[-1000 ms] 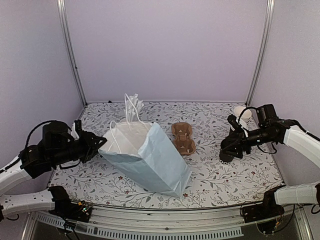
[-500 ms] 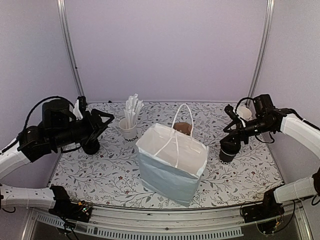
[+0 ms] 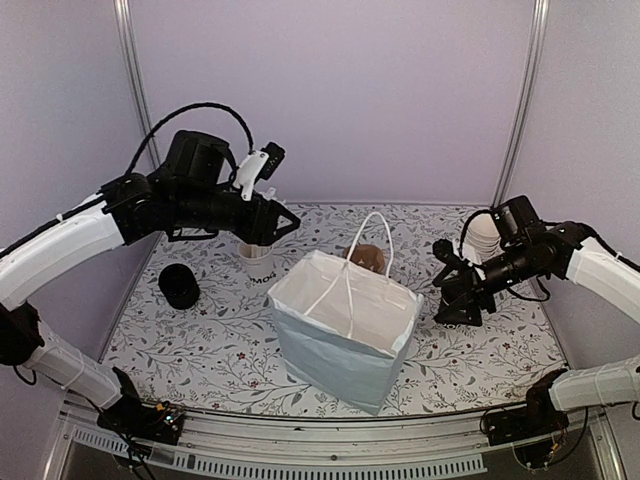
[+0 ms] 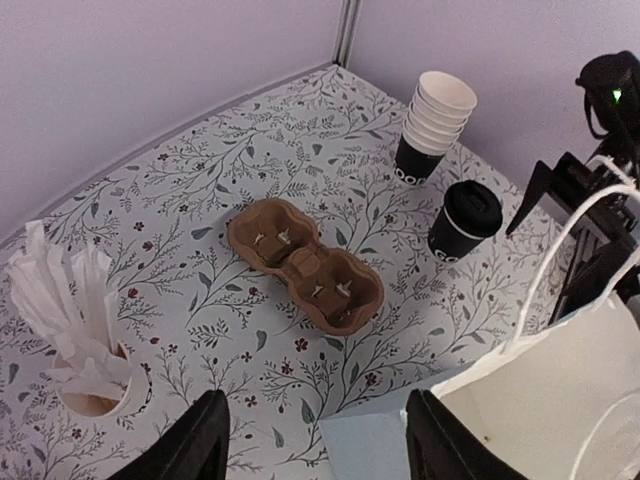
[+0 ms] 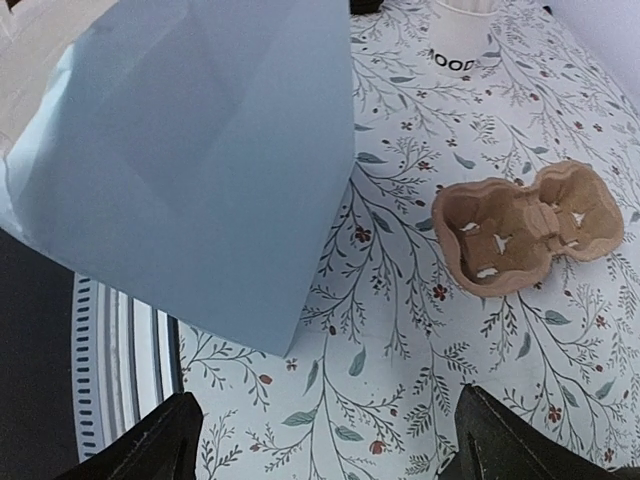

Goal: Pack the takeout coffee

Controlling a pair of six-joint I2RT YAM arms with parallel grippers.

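Observation:
The brown two-hole carrier (image 4: 305, 262) lies empty on the table behind the bag; it also shows in the right wrist view (image 5: 530, 225) and the top view (image 3: 368, 257). A lidded black cup (image 4: 465, 220) stands beside a stack of mostly white cups (image 4: 432, 125) at the right. Another black cup (image 3: 180, 286) stands at the far left. My left gripper (image 3: 288, 222) (image 4: 318, 450) is open and empty, high above the table behind the bag. My right gripper (image 3: 447, 285) (image 5: 330, 450) is open and empty, well above the table, near the lidded cup.
The pale blue paper bag (image 3: 345, 335) stands upright and open in the middle, handles up; it also shows in the left wrist view (image 4: 540, 400) and the right wrist view (image 5: 200, 150). A white cup of straws (image 3: 258, 258) (image 4: 80, 340) stands behind its left side.
The bag went from tilted over to standing upright. My left arm rose from low at the left to high behind the bag. My right gripper shifted slightly left.

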